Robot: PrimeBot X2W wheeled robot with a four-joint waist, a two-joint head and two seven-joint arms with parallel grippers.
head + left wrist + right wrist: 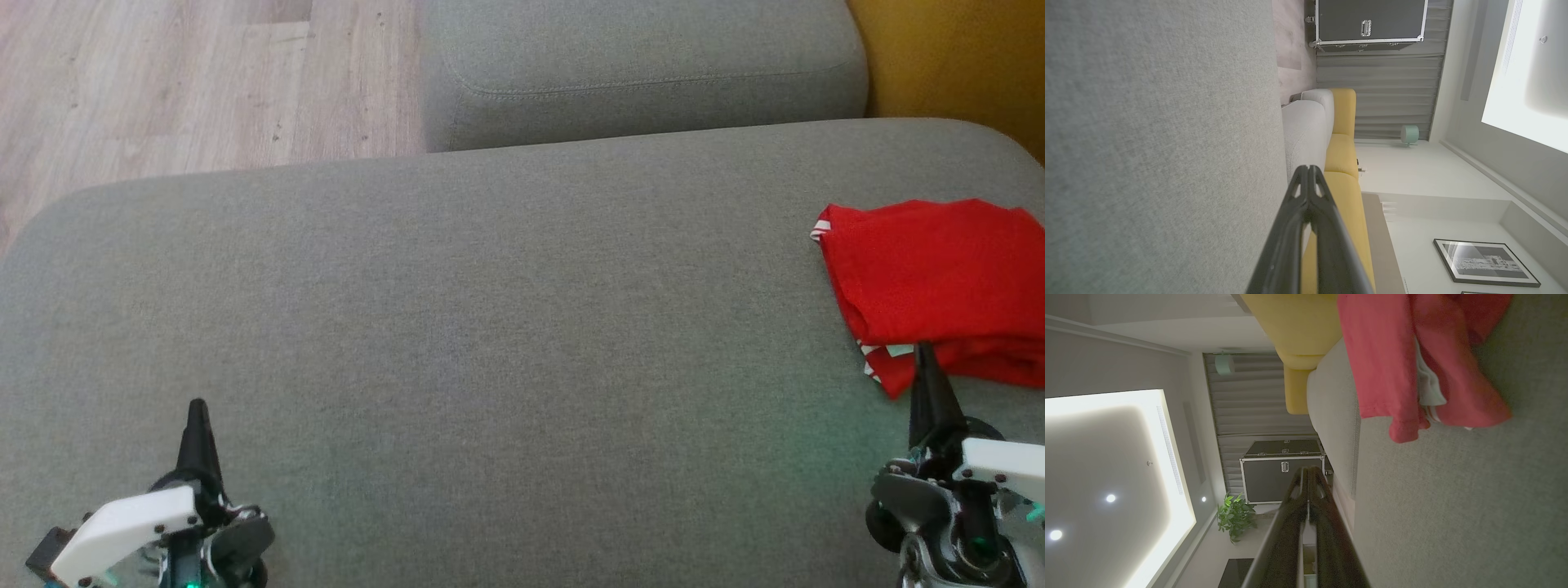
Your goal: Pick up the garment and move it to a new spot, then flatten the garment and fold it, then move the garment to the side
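1. Where the wide grey seat cushion (490, 327) runs off the right side of the head view, a red garment (939, 278) lies folded into a rough rectangle, partly cut off by the picture edge. White striped trim peeks out at its far left corner and at its near left corner.
2. The right tool (925, 353) sits at the lower right, its two dark fingers pressed together and pinching nothing. Its tip points at the garment's near edge and overlaps it in the head view. Whether it touches the cloth cannot be told.
3. In the right wrist view, the garment lies ahead of the fingers and off to one side, with grey cushion between them. A pale layer shows between its red folds.
4. The left tool (197, 406) sits at the lower left, well apart from the garment. Its fingers are likewise pressed together and hold nothing, above the cushion.
5. Plain grey fabric lies between the two tools.
6. A second grey cushion (637, 73) butts against the far edge of the seat. Pale wooden floor (163, 82) lies to its left and yellow upholstery (955, 57) to its right.
7. Tipped sideways, the wrist views take in a dark flight case (1282, 469) with metal edging, a grey curtain (1392, 94), a potted plant (1235, 516) and a framed picture (1486, 263).
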